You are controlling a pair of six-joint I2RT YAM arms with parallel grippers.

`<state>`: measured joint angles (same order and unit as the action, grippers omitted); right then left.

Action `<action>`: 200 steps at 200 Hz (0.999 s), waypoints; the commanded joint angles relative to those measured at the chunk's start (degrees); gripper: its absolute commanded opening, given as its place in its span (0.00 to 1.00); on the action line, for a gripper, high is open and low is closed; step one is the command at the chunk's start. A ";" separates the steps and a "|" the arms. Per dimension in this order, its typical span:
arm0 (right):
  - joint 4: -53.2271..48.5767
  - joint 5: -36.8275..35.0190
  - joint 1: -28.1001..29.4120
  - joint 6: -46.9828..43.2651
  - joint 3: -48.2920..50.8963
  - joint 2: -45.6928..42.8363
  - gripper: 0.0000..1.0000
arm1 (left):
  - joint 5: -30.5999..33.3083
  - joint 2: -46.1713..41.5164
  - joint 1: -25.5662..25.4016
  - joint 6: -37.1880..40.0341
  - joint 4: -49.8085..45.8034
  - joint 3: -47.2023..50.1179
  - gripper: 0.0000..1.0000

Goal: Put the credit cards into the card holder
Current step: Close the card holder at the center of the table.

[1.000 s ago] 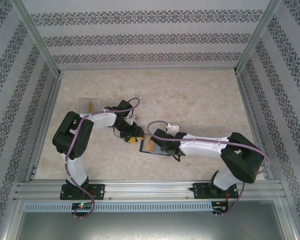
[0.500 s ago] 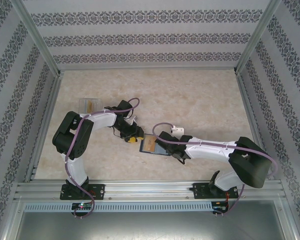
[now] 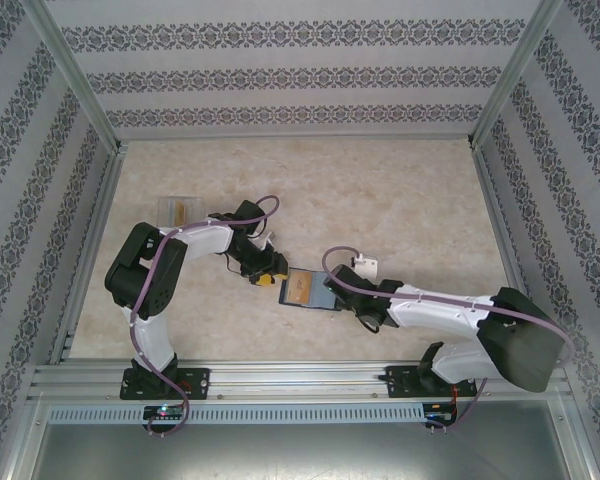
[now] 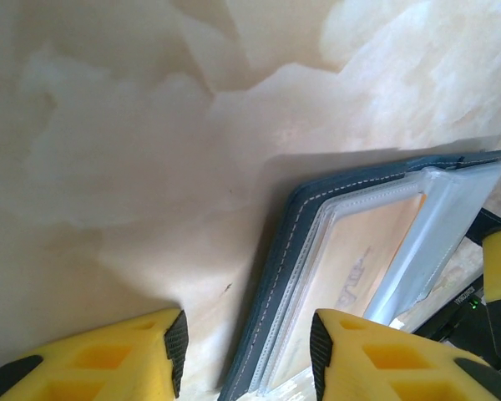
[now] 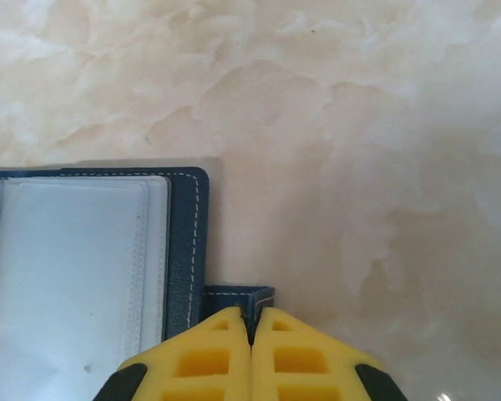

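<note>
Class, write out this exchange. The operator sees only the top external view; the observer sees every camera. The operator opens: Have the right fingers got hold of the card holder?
Observer: Yes. In the right wrist view the right fingers are shut on the small clasp tab at the card holder edge.
Operator: Is the orange card lying loose on top?
Observer: No. The left wrist view shows the credit card apparently behind a clear sleeve.
Operator: And the left fingers?
Observer: The left fingers are open, straddling the holder's stitched edge, one over bare table.
</note>
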<state>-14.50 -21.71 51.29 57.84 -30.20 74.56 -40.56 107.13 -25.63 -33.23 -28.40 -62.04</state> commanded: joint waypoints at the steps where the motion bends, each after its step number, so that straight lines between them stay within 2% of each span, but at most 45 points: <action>1: 9.72 5.14 -1.37 -0.46 4.29 -1.58 0.00 | -3.19 2.57 -3.33 -0.21 2.48 1.80 0.46; 54: 13.67 9.45 -2.35 -3.16 4.29 -0.39 0.00 | -5.31 1.87 -4.64 -2.32 6.83 3.01 0.45; 85: 16.68 11.79 -2.33 -3.05 2.96 2.91 0.00 | -5.81 0.22 -4.74 -2.76 7.81 2.54 0.37; 117: 20.02 13.91 -2.11 -3.08 1.34 5.87 0.00 | -5.35 -3.36 -4.72 -3.16 7.17 2.16 0.36; 165: 21.66 16.36 -1.64 -1.89 -3.66 9.23 0.00 | -3.65 -8.75 -4.77 -3.64 3.99 1.05 0.38; 187: 22.28 15.73 -1.50 -1.94 -5.04 9.92 0.00 | -1.30 -10.86 -4.73 -3.46 2.43 0.47 0.46; 200: 23.29 16.06 -1.55 -2.19 -5.22 10.93 0.00 | -0.06 -10.86 -4.71 -3.32 2.19 0.34 0.46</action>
<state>6.39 -6.94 49.01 55.55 -33.95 83.83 -42.74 97.80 -30.02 -36.51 -24.47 -60.23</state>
